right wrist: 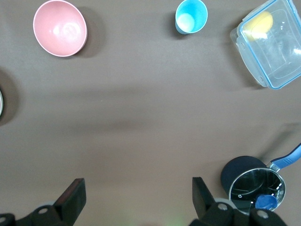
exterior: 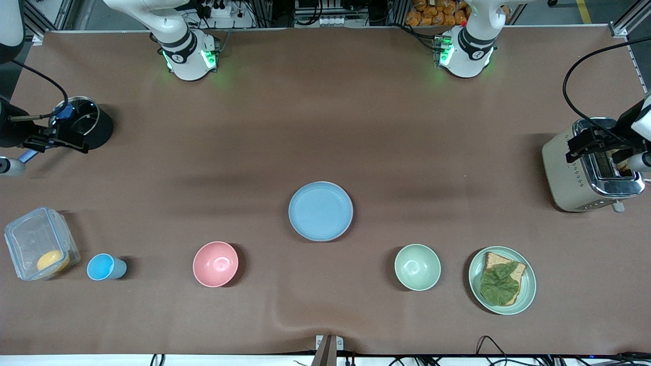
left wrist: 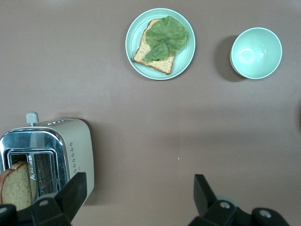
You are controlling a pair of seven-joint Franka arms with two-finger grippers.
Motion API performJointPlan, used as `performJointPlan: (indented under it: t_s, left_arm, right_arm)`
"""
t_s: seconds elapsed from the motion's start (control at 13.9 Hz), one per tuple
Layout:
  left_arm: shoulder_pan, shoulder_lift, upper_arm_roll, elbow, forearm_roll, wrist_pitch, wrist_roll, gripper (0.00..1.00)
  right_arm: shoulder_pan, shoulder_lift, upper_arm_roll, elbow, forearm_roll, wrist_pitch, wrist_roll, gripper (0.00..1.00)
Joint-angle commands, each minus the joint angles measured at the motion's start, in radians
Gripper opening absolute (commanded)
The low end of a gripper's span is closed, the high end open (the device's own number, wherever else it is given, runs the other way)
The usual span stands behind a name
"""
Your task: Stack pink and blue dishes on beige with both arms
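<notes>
One blue plate [exterior: 320, 211], centre, likely tops the stack. Right jaws over pot [exterior: 101, 133], nine o'clock, left jaws over toaster [exterior: 562, 173], three: both wide, empty. We keep clear.

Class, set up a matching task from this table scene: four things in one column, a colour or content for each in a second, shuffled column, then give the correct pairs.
Column one:
1. plate in the middle of the table
2. toaster
3. clear lidded box
4. cup

Column two:
A. holds a slice of bread
B. light blue, flat, nothing on it
C. bright blue, standing upright
D. holds something yellow

Pairs: 1-B, 2-A, 3-D, 4-C
</notes>
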Motion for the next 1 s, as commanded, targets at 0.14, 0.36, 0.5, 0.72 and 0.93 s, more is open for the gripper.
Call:
performJointPlan:
  t_s: [0.14,0.36,0.5,0.72,0.93]
  left_arm:
    - [-0.003,0.006,-0.004,0.027,0.009,-0.019,0.020,1.00]
    - [-0.003,0.006,-0.004,0.027,0.004,-0.019,0.019,1.00]
    - [-0.003,0.006,-0.004,0.025,0.001,-0.019,0.020,1.00]
    - [-0.003,0.006,-0.004,0.025,0.006,-0.019,0.020,1.00]
    - [-0.004,0.006,-0.004,0.025,0.004,-0.019,0.019,1.00]
  right_arm:
    - [-0.008,-0.010,0.016,-0.012,-0.015,0.014,0.005,1.00]
    - [-0.006,-0.010,0.017,-0.010,-0.019,0.014,0.005,1.00]
    - [0.010,-0.010,0.017,-0.004,-0.023,0.014,0.007,1.00]
    - [0.011,-0.010,0.019,-0.004,-0.023,0.014,0.014,1.00]
    - [0.008,-0.007,0.017,-0.004,-0.023,0.015,0.014,1.00]
